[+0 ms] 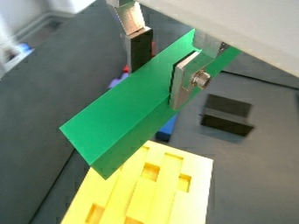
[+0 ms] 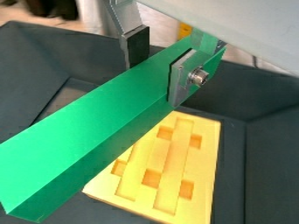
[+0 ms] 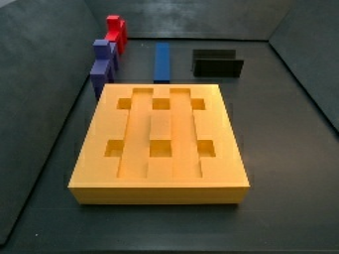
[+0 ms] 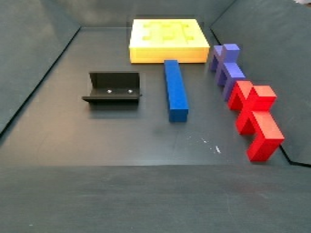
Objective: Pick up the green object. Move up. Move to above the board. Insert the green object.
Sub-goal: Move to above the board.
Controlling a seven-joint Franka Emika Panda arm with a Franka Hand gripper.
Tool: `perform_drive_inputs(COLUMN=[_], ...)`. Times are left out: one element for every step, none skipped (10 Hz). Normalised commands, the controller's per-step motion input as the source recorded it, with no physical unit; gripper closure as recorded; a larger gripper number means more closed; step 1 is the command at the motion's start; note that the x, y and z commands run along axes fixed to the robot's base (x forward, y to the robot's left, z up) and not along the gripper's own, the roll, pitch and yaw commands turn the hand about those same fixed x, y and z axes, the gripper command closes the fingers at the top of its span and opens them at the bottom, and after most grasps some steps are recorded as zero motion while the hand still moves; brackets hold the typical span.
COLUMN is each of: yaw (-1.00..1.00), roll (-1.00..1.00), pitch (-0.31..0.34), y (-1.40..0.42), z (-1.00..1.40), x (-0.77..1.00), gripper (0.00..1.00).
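The green object (image 1: 117, 118) is a long bright-green bar, held in the air and slanting down away from the fingers; it also shows in a wrist view (image 2: 93, 131). My gripper (image 1: 162, 66) is shut on it near its middle, one silver finger (image 1: 187, 77) against its near face and the dark-padded finger (image 1: 138, 44) behind it. The gripper shows the same way in a wrist view (image 2: 162, 63). The orange-yellow board (image 1: 193, 206) with square holes lies below the bar, also seen in a wrist view (image 2: 208, 149). Both side views show the board (image 3: 159, 189) (image 4: 165, 55) but neither the gripper nor the bar.
A blue bar (image 4: 176, 88) lies on the dark floor beside the black fixture (image 4: 113, 88); both also show in a side view, the bar (image 3: 162, 60) and the fixture (image 3: 219, 64). Purple blocks (image 4: 226, 65) and red blocks (image 4: 255, 118) line one side. Dark walls ring the floor.
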Motion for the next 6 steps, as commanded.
perform_drive_inputs(yaw=[1.0, 1.0, 1.0, 0.79, 0.48, 0.28], roll=[0.06, 0.08, 0.09, 0.11, 0.1, 0.1], pitch=[0.134, 0.159, 0.178, 0.198, 0.186, 0.173], y=[-0.18, -0.07, -0.06, -0.06, -0.05, -0.04], z=[0.05, 0.03, 0.03, 0.03, 0.03, 0.03], x=[0.06, 0.06, 0.06, 0.06, 0.07, 0.08], gripper=[1.0, 1.0, 1.0, 1.0, 1.0, 1.0])
